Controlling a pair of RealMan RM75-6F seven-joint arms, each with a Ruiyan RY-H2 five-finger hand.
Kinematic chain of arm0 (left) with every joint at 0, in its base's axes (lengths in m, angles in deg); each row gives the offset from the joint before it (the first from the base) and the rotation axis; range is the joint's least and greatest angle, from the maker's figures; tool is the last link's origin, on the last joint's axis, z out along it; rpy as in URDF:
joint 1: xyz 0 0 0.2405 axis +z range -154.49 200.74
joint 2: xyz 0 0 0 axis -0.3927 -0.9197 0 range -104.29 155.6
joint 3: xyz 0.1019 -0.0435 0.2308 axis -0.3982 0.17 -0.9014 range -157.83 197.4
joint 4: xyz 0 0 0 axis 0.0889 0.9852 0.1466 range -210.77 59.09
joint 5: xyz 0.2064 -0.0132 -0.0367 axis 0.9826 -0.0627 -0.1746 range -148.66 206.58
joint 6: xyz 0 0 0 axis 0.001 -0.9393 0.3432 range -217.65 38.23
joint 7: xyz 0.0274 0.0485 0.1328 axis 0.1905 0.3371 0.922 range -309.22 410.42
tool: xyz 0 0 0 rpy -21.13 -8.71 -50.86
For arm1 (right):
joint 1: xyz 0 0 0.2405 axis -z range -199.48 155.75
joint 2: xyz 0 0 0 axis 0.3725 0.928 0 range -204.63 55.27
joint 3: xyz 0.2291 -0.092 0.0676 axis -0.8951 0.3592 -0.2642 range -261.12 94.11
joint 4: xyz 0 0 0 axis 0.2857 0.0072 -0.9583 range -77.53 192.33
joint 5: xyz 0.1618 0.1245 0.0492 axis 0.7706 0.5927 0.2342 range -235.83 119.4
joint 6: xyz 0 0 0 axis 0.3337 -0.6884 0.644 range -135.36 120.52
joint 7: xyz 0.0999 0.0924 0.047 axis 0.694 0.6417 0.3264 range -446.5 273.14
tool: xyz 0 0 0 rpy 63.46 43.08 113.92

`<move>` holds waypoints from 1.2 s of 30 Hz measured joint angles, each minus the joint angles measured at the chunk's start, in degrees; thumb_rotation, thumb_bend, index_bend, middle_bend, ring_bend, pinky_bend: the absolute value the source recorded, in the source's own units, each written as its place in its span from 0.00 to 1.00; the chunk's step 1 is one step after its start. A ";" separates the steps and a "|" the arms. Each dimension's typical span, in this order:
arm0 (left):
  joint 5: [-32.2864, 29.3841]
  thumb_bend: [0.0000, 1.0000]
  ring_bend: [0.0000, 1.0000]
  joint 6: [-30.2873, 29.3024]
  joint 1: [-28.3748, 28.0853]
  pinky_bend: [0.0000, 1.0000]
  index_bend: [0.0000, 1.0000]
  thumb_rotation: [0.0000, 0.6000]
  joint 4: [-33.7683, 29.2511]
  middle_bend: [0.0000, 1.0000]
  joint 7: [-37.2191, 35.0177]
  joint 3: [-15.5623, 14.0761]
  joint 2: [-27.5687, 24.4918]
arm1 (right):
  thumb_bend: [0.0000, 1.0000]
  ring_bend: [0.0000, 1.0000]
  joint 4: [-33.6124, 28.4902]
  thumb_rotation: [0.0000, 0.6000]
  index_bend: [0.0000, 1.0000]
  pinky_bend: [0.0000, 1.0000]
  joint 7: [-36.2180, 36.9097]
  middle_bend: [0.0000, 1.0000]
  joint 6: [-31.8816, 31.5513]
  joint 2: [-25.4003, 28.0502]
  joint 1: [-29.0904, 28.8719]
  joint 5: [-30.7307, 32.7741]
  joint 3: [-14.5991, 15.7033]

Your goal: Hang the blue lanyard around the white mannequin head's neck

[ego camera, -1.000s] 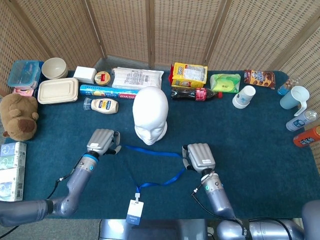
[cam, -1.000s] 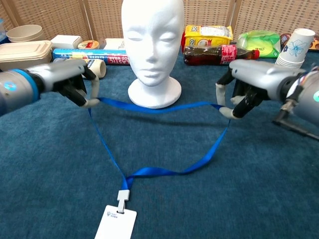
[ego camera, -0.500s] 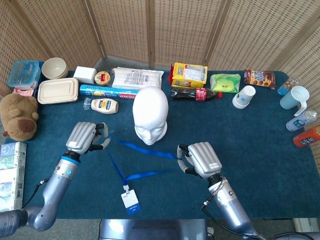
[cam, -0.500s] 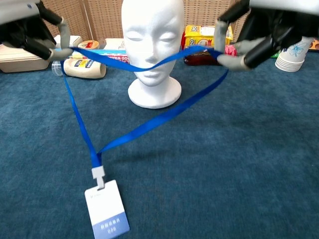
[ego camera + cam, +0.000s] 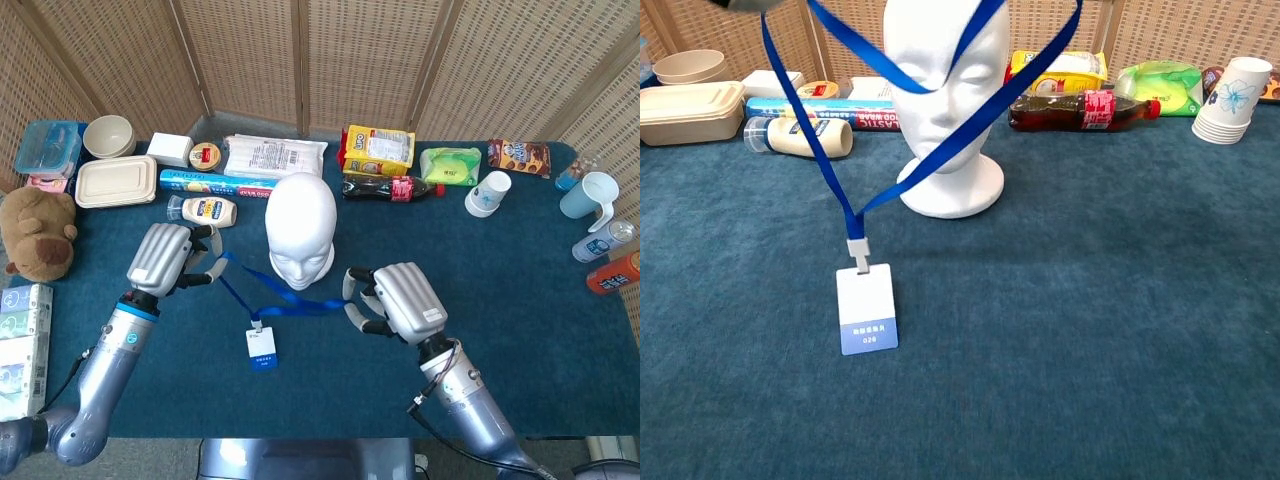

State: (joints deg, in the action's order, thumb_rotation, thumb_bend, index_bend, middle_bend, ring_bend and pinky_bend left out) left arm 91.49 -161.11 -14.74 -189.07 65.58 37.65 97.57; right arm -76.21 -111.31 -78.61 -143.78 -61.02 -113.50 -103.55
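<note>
The white mannequin head (image 5: 302, 232) stands upright at mid-table, facing me, also seen in the chest view (image 5: 960, 185). The blue lanyard (image 5: 300, 306) is held up as a loop in front of its face, and its strands cross the face (image 5: 852, 220). My left hand (image 5: 165, 258) pinches the strap at the head's left. My right hand (image 5: 395, 300) pinches it at the lower right of the head. The white badge (image 5: 867, 308) dangles below, in front of the base. In the chest view both hands are above the frame.
Behind the head lie a mayonnaise bottle (image 5: 205, 211), a long blue box (image 5: 215, 183), a cola bottle (image 5: 392, 188) and a yellow packet (image 5: 377, 150). A teddy bear (image 5: 38, 232) sits at far left. Paper cups (image 5: 488, 193) stand at back right.
Both hands have risen. The lanyard has come off the table, and its loop now hangs in front of the face with the badge lifted.
</note>
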 measured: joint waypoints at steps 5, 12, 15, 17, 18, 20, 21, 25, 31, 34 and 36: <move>-1.99 0.46 1.00 -0.35 -1.36 1.00 0.65 0.93 -0.77 1.00 0.94 2.60 -0.47 | 0.49 1.00 0.70 1.00 0.62 1.00 3.32 1.00 2.45 1.99 -2.16 3.92 -3.46; -6.41 0.46 1.00 0.22 -3.95 1.00 0.65 0.93 -0.35 1.00 1.46 5.78 0.14 | 0.49 1.00 3.98 1.00 0.62 1.00 7.99 1.00 5.14 4.30 -5.04 9.36 -7.97; -8.33 0.46 1.00 0.72 -5.44 1.00 0.65 0.93 0.82 1.00 1.67 7.05 0.86 | 0.49 1.00 6.11 1.00 0.62 1.00 10.27 1.00 5.82 5.18 -5.82 11.22 -9.62; -9.77 0.46 1.00 1.14 -6.47 1.00 0.65 0.93 1.42 1.00 1.86 7.87 1.26 | 0.49 1.00 7.60 1.00 0.62 1.00 11.92 1.00 6.96 6.01 -6.43 12.86 -10.71; -10.35 0.46 1.00 1.30 -6.90 1.00 0.65 0.93 1.65 1.00 1.91 8.21 1.44 | 0.49 1.00 8.43 1.00 0.62 1.00 12.90 1.00 7.77 6.53 -6.80 13.80 -11.27; -11.47 0.46 1.00 1.60 -7.77 1.00 0.65 0.92 2.13 1.00 1.96 8.95 1.84 | 0.48 1.00 9.82 1.00 0.62 1.00 14.24 1.00 8.98 7.27 -7.36 15.15 -12.03; -11.88 0.46 1.00 1.69 -8.07 1.00 0.65 0.93 2.37 1.00 2.00 9.17 2.00 | 0.48 1.00 10.54 1.00 0.62 1.00 14.74 1.00 9.48 7.58 -7.64 15.74 -12.35; -14.63 0.46 1.00 2.29 -9.46 1.00 0.65 0.93 3.47 1.00 2.13 10.23 2.63 | 0.48 1.00 13.83 1.00 0.62 1.00 16.68 1.00 11.72 8.79 -9.10 18.68 -13.60; -19.71 0.46 1.00 3.69 -11.74 1.00 0.65 0.93 5.93 1.00 1.90 11.83 3.40 | 0.48 1.00 17.69 1.00 0.62 1.00 19.30 1.00 14.80 10.74 -10.66 22.39 -14.77; -21.46 0.46 1.00 4.33 -12.48 1.00 0.65 0.93 7.63 1.00 1.40 12.26 3.90 | 0.48 1.00 19.66 1.00 0.62 1.00 20.69 1.00 16.06 11.44 -11.16 23.98 -15.15; -22.82 0.46 1.00 4.99 -13.00 1.00 0.65 0.93 8.79 1.00 1.04 12.49 4.17 | 0.48 1.00 20.91 1.00 0.62 1.00 21.47 1.00 16.90 11.84 -11.51 25.03 -15.23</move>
State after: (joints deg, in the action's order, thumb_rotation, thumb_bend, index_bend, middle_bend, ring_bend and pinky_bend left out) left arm 68.67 -156.11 -27.74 -180.29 66.62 50.13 101.74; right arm -55.30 -89.84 -61.71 -131.95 -72.53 -88.47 -118.78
